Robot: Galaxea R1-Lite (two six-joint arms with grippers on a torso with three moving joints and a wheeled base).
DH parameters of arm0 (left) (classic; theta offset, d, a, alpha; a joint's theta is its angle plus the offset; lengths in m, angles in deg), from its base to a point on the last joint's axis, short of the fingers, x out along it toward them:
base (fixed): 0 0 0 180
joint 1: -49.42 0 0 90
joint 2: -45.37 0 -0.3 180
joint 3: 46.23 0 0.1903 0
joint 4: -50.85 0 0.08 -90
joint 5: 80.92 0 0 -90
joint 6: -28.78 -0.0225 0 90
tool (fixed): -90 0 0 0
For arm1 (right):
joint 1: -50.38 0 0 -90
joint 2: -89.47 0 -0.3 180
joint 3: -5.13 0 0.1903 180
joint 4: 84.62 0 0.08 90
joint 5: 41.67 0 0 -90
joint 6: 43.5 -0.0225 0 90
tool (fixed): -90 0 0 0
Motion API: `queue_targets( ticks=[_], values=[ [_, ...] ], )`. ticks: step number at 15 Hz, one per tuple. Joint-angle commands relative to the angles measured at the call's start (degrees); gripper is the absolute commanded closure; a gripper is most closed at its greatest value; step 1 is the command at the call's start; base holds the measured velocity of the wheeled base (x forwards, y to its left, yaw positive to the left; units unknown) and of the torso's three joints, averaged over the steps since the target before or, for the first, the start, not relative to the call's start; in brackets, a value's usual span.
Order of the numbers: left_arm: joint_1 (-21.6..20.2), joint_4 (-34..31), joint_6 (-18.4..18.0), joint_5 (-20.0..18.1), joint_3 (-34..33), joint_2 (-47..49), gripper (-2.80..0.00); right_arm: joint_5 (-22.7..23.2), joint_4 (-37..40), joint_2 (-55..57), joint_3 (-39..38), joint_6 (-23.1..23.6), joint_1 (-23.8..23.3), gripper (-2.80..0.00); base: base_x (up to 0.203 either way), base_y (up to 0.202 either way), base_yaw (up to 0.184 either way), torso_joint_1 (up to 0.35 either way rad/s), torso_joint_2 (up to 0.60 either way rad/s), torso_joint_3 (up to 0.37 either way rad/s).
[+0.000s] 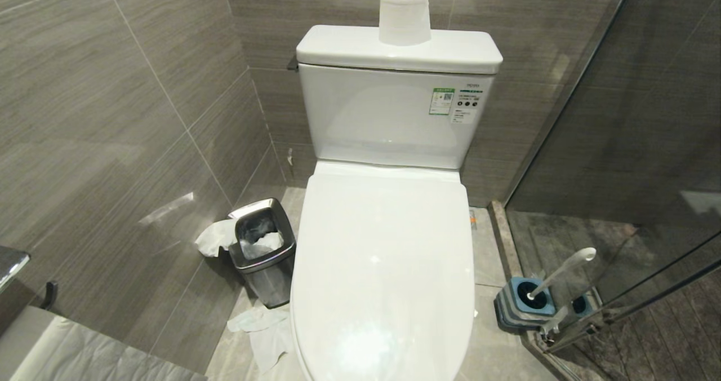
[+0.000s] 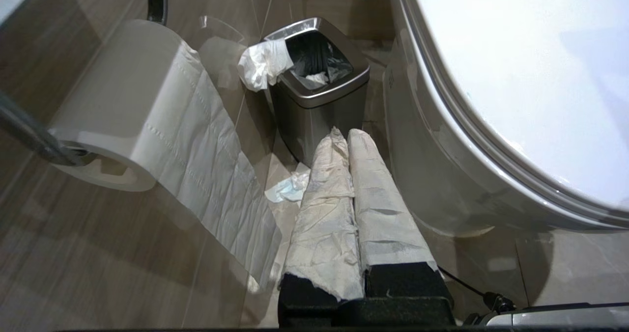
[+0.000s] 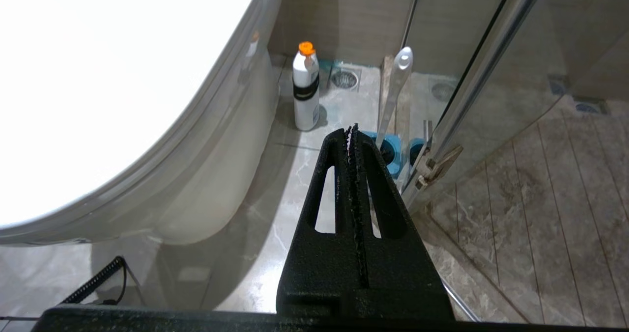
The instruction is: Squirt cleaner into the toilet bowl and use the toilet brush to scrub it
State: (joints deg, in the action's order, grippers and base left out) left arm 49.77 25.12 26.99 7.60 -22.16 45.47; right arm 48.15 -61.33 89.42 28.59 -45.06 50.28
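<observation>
- While the lid of the toilet bowl [image 1: 383, 268] lies shut over the seat, neither arm shows in the head view; both grippers appear only in their own wrist views.
- From the head view, the toilet brush [image 1: 560, 273] stands at about 3 o'clock from the bowl, its white handle leaning up and to the right out of the blue-and-grey holder [image 1: 521, 305] on the floor, just beside the glass door [image 1: 648, 144].
- Seen from the right wrist, the right gripper [image 3: 352, 130] has its black fingers pressed together, toothed edges meeting, holding nothing and touching nothing.
- Just beyond that gripper's tip, at roughly 1 o'clock, the brush handle [image 3: 395, 91] rises from the holder [image 3: 388, 148]; handle and gripper are apart.
- Farther off, at about 11 o'clock from the tip, the cleaner [image 3: 305, 89] stands upright on the floor tiles beside the base of the bowl [image 3: 216, 140], pale bottle with an orange cap and a dark band around its middle.
- Seen from the left wrist, the left gripper [image 2: 347, 134] also has its fingers closed side by side, both wrapped in white paper-like covering, holding nothing.
- Ahead of the left gripper's tip, at 12 o'clock, stands the steel bin [image 2: 319, 91] with tissue hanging over its rim; the bowl's side [image 2: 432, 165] lies at about 3 o'clock.
- At about 9 o'clock from the left gripper, a paper roll [image 2: 123, 106] hangs on a wall holder with a strip trailing down.
- Another paper roll [image 1: 403, 12] stands upright on the cistern lid [image 1: 462, 51].
- Loose tissue [image 1: 265, 336] lies on the floor in front of the bin, left of the bowl.
</observation>
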Motion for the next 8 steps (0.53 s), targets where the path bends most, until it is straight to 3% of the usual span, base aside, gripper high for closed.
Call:
queue_targets(
  ticks=[1, 4, 8],
  values=[
    [0.0, 0.0, 0.0, 0.0, 0.0, 0.1, 0.0, 0.0, 0.0, 0.0, 0.0, 0.0, 0.0, 0.0, 0.0, 0.0, 0.0, 0.007, 0.0, 0.207],
    [0.0, 0.1, 0.2, 0.0, -0.1, 0.1, 0.0, 0.0, 0.0, 0.0, 0.0, 0.0, 0.0, 0.0, 0.0, 0.0, 0.0, 0.003, 0.0, 0.179],
    [0.0, 0.1, 0.1, 0.0, -0.1, 0.1, 0.0, 0.0, 0.0, 0.0, 0.0, 0.0, 0.0, 0.0, 0.0, 0.0, 0.0, 0.002, 0.0, 0.028]
  ],
)
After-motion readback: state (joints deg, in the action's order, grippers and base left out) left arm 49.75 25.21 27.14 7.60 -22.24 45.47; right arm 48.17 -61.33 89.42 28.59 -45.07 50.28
